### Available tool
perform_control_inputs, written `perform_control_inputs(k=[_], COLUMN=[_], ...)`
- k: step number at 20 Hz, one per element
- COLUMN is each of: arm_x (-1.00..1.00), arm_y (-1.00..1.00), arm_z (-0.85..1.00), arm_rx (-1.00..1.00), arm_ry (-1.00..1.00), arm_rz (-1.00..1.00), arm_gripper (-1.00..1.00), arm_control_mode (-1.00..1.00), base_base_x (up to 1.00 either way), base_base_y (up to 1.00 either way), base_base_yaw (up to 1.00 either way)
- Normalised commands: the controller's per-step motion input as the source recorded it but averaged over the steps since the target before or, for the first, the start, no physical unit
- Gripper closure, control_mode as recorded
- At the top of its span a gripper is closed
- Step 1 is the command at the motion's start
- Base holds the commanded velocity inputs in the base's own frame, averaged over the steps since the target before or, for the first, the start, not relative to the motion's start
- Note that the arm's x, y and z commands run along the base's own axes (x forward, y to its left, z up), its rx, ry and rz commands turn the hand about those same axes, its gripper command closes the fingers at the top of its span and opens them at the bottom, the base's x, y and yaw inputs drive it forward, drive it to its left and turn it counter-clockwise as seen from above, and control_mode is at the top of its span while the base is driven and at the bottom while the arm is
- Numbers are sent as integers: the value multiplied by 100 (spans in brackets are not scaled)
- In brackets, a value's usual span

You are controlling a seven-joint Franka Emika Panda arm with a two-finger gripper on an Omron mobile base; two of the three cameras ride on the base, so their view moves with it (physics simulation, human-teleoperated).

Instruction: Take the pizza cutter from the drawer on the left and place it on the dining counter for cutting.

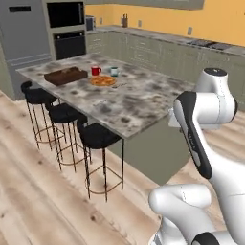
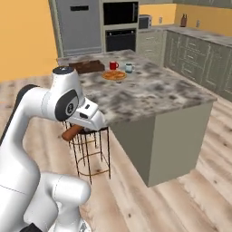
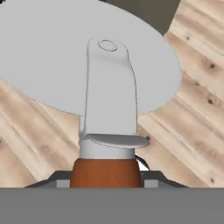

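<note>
My gripper is shut on the pizza cutter, holding it by its brown wooden handle. The big round grey blade and its white guard point away from the hand, with wooden floor beneath. In the right base view the brown handle sticks out under the hand, in the air just off the near left corner of the dining counter. The same marble-topped island lies ahead of the arm in the left base view. The drawer is out of view.
On the island's far end sit a pizza, a red mug, a pale cup and a dark wooden tray. Three black stools line its left side. A wall counter runs behind.
</note>
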Motion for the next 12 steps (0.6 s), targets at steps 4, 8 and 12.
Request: perform_control_inputs(k=[4,8,12], arm_x=[0,0,0], arm_y=[0,0,0], arm_z=[0,0,0], arm_rx=[0,0,0], arm_ry=[0,0,0], arm_rz=[0,0,0], arm_gripper=[100,100,100], arm_control_mode=[100,100,100], base_base_x=[6,9,19], base_base_y=[100,100,100], base_base_yaw=[-58,-55,-49])
